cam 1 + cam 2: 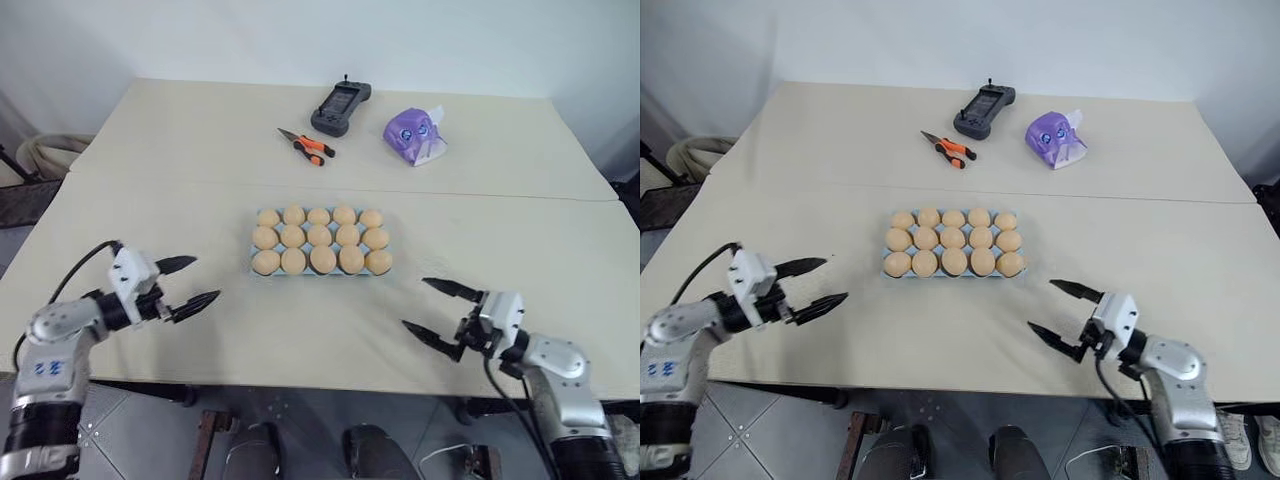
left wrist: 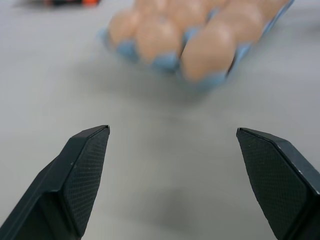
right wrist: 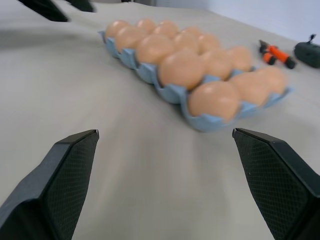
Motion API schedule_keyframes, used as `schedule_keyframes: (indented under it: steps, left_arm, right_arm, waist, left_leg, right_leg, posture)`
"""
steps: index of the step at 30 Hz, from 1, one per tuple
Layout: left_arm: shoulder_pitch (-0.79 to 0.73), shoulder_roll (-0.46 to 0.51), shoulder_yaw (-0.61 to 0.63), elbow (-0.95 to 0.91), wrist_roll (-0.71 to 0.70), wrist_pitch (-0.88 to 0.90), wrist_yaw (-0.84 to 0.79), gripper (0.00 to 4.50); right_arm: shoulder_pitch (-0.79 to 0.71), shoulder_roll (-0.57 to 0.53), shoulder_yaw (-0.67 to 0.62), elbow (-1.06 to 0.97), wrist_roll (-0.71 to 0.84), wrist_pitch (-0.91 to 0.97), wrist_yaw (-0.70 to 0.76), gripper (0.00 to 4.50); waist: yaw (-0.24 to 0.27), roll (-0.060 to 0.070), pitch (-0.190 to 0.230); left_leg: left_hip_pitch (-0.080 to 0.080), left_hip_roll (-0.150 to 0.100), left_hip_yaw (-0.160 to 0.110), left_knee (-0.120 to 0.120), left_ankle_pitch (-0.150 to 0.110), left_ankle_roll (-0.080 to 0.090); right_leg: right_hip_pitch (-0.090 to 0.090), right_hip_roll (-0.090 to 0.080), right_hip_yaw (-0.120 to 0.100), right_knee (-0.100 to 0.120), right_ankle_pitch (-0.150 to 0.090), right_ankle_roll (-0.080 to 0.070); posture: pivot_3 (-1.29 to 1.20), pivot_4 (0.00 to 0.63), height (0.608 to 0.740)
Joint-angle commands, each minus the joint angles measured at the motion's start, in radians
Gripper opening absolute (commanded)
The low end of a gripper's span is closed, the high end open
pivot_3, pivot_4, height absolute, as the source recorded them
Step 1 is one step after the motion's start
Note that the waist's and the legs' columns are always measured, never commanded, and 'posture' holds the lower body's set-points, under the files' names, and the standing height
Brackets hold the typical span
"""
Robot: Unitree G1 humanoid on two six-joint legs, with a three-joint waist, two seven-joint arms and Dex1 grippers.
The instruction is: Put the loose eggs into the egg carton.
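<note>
Full egg carton [image 1: 320, 271] mid-table [image 1: 150, 180], open pincers well apart either side.

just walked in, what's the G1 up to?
Filling an egg carton mid-table. All fifteen cups now hold eggs, and no loose ones lie on the table. The left gripper and right gripper are both open and empty, hovering either side of the carton, touching nothing. Pliers, a controller and a tissue pack sit untouched at the back.
</note>
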Motion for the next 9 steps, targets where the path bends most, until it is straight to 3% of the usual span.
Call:
schedule_keyframes:
  steps: [1,9]
  left_arm:
    - [0.053,0.018,0.055,-0.084,-0.025,-0.002,0.022,4.32]
    - [0.128,-0.029,0.053,-0.181,-0.016,0.022,0.095,4.32]
  right_arm:
    - [-0.023,-0.026,-0.041,0.014,0.038,0.005,0.020,4.50]
    - [-0.081,-0.027,-0.040,0.079,0.027,-0.005,0.041,4.50]
  waist:
    - [0.003,0.000,0.000]
    - [0.002,0.000,0.000]
  left_leg:
    - [0.000,0.000,0.000,0.000,0.000,0.000]
    - [0.001,-0.002,0.000,-0.002,-0.001,0.002]
  right_leg:
    - [0.000,-0.001,-0.001,0.000,0.000,0.000]
    - [0.001,-0.002,-0.001,-0.001,0.000,-0.001]
  posture:
    - [0.00,0.150,0.740]
    - [0.00,0.150,0.740]
